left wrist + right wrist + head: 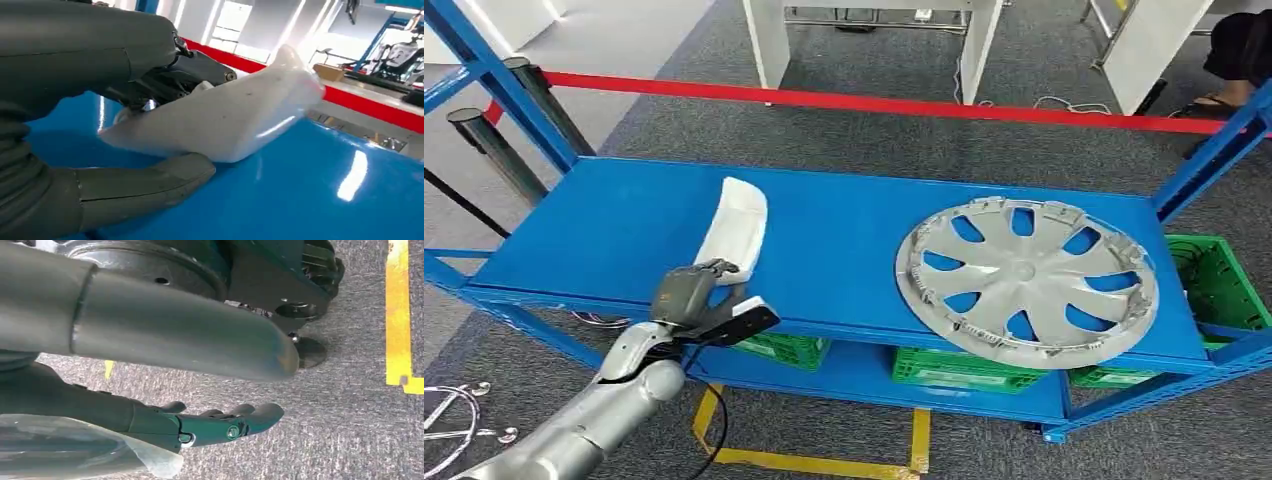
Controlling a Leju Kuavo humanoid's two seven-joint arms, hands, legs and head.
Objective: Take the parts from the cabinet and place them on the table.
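The blue shelf (844, 250) of the cabinet carries two parts well apart, so each can be taken alone: the grey wheel cover (1027, 277) on the right side and the white curved part (735, 225) near the front edge on the left. The left robot hand (707, 298) closes on the near end of the white part, thumb (145, 187) under and fingers (170, 80) over, probably to lift it out. The right robot hand (215, 426) hangs over the floor with fingers apart, holding nothing.
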